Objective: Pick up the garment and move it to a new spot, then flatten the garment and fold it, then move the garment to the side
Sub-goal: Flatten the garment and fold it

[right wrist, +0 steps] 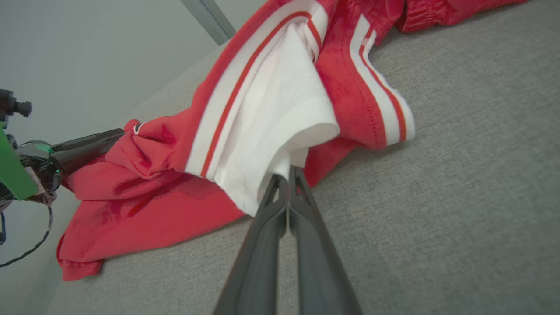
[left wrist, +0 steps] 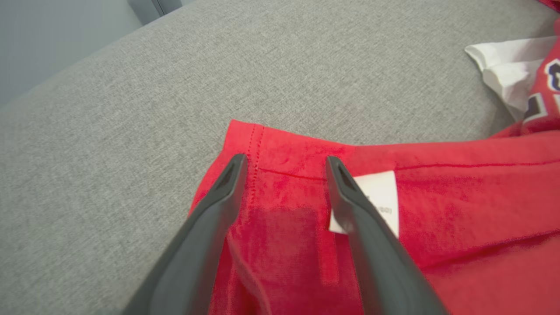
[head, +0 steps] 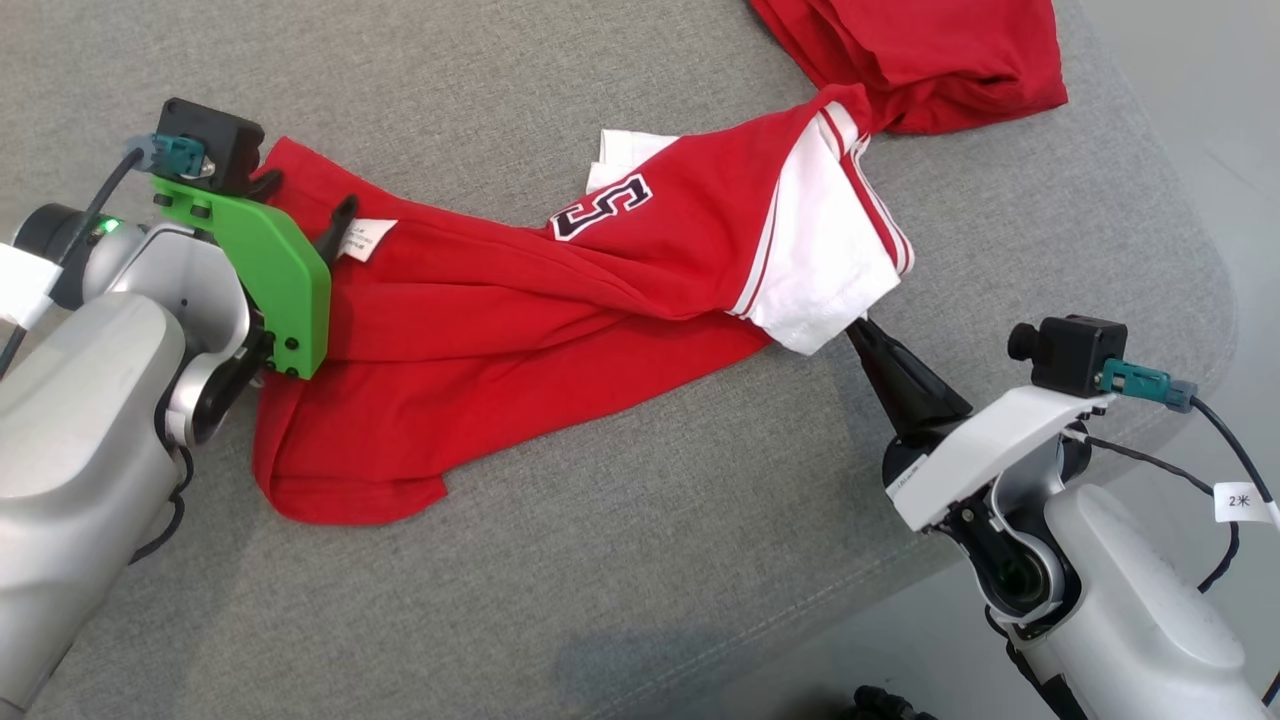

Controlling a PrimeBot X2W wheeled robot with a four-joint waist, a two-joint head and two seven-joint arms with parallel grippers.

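While right gripper (right wrist: 288,174) pinches garment (head: 480,320), its hem (left wrist: 288,146) under left gripper (left wrist: 284,162).

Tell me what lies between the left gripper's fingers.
In the left wrist view, the hem corner of the red garment lies between the fingers of the left gripper; its white label sits beside one finger.

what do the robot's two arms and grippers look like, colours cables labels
The left arm and right arm are silver-grey, each with two long dark tapered fingers. The left gripper has a green bracket, the right gripper a white bracket. Each carries a black camera box with a teal plug and black cable; the right cable's white tag reads 2米. A green light glows on the left wrist.
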